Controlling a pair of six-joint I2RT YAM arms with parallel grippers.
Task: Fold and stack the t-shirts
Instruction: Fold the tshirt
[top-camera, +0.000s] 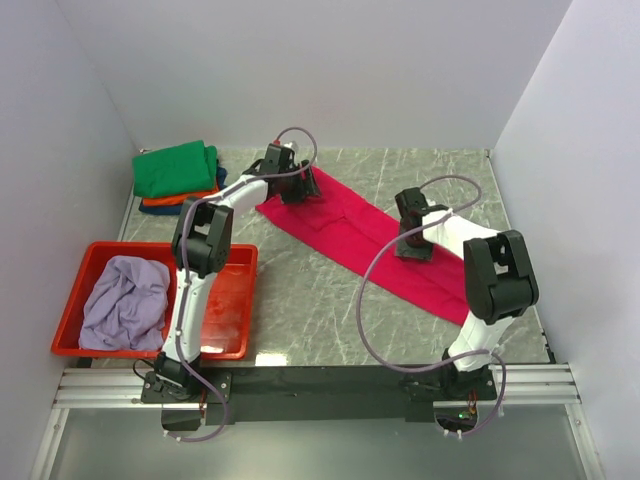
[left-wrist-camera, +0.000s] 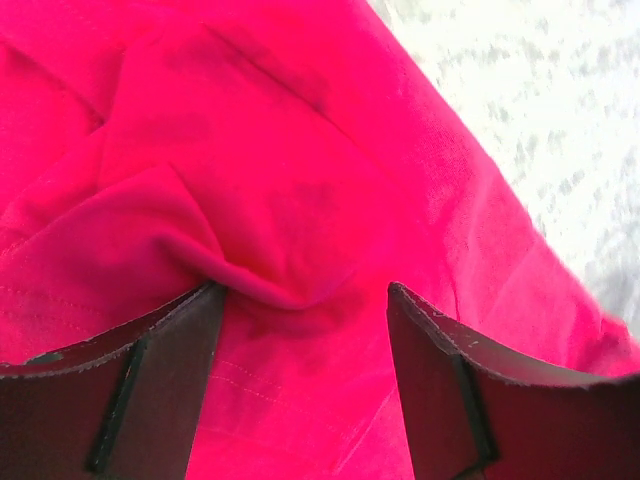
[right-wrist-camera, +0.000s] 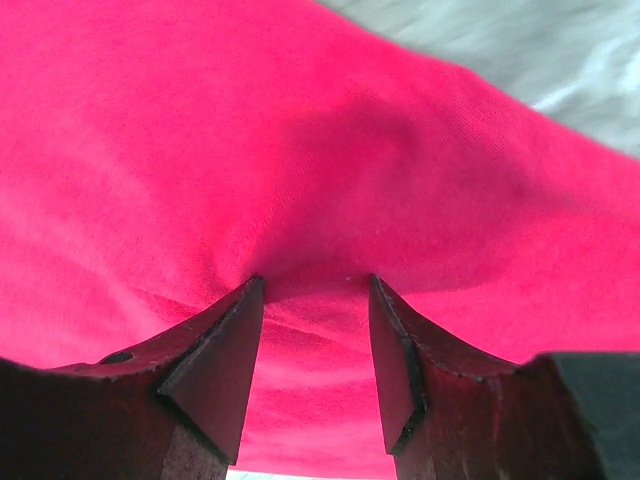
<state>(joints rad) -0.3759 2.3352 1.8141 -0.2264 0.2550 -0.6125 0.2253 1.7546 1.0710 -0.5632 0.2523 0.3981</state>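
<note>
L tool (left-wrist-camera: 305, 300) w/ jaws apart on crimson-pink t-shirt (left-wrist-camera: 250, 150), cloth ridge bunched btwn them.

No readable text
No letters, numbers, brand marks or signs can be read in any of the views.

We see a plain crimson-pink t-shirt (top-camera: 370, 240), with no print. The table (top-camera: 330, 320) is grey, veined in white like marble. We also see a green t-shirt (top-camera: 175, 168), an orange t-shirt (top-camera: 165, 198), a dark blue t-shirt (top-camera: 158, 210) and a pale lavender t-shirt (top-camera: 125, 300). The tray (top-camera: 232, 262) is bright red. The arms (top-camera: 188, 300) are white with black joints, the cables (top-camera: 365, 300) dull mauve, the walls (top-camera: 320, 70) plain white.
</note>
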